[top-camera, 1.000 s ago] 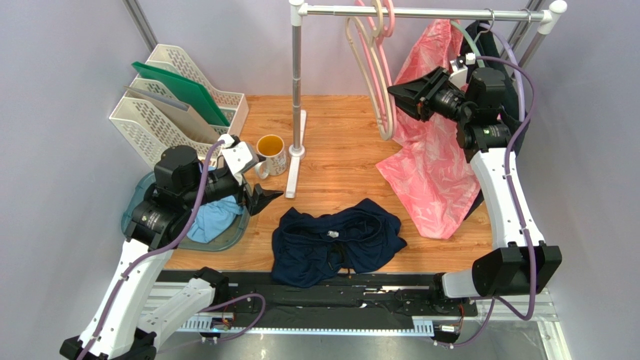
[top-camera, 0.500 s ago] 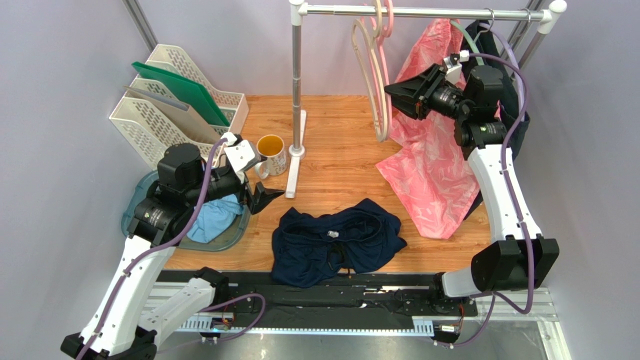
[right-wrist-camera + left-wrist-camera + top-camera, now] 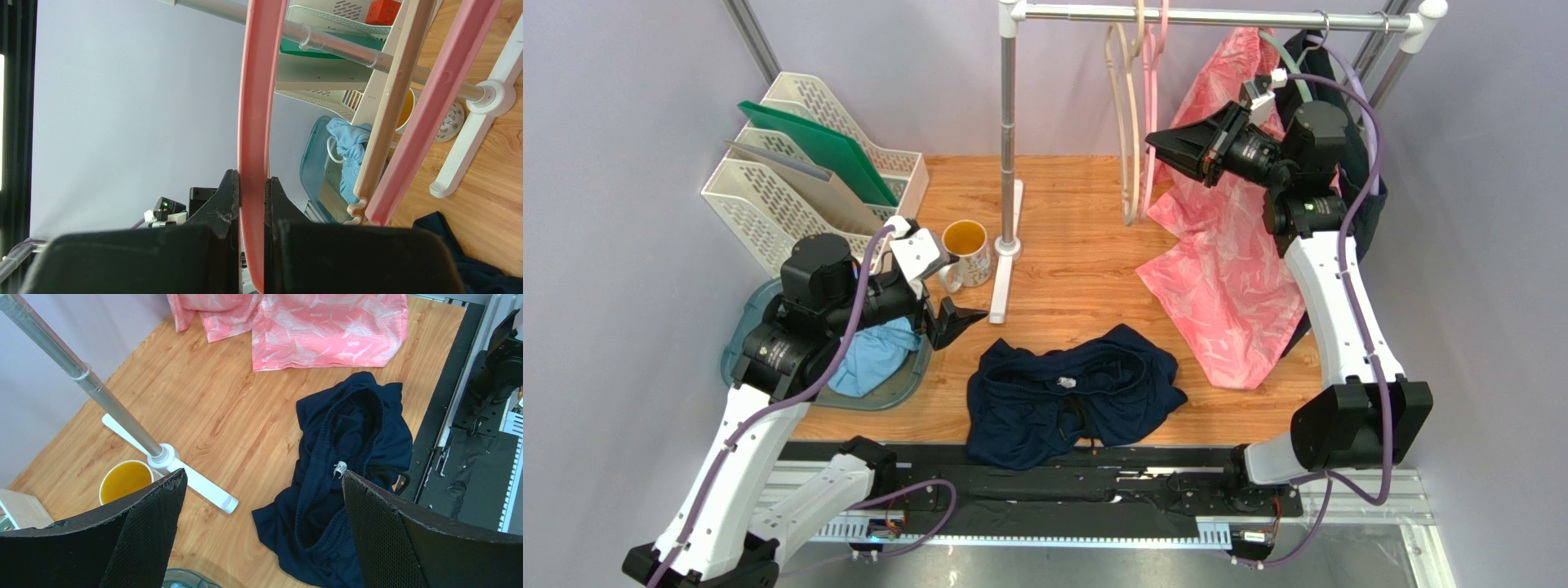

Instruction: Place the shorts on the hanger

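Right gripper (image 3: 251,184): raised to the garment rail (image 3: 1210,17), jaws closed down to a narrow gap on the pink hanger (image 3: 255,92). Both fingers (image 3: 228,196) pressed against one arm of that hanger. The hook's seat on the rail could not be made out from the overhead view.

Beige hanger (image 3: 393,110) hung just beside the pink one, on the side toward the rack's upright pole. Pink patterned shorts (image 3: 1228,270) draped from the rail on the other side, with the lower hem lying on the table (image 3: 1075,233).

Navy shorts (image 3: 1069,392): crumpled flat on the wooden table near its front edge, between the two arms, waistband and small white label facing up. Nothing touched them.

Left gripper (image 3: 263,478): jaws spread wide, nothing held, hovering above the table just left of the shorts. A mug (image 3: 965,251) stood near the rack's base.
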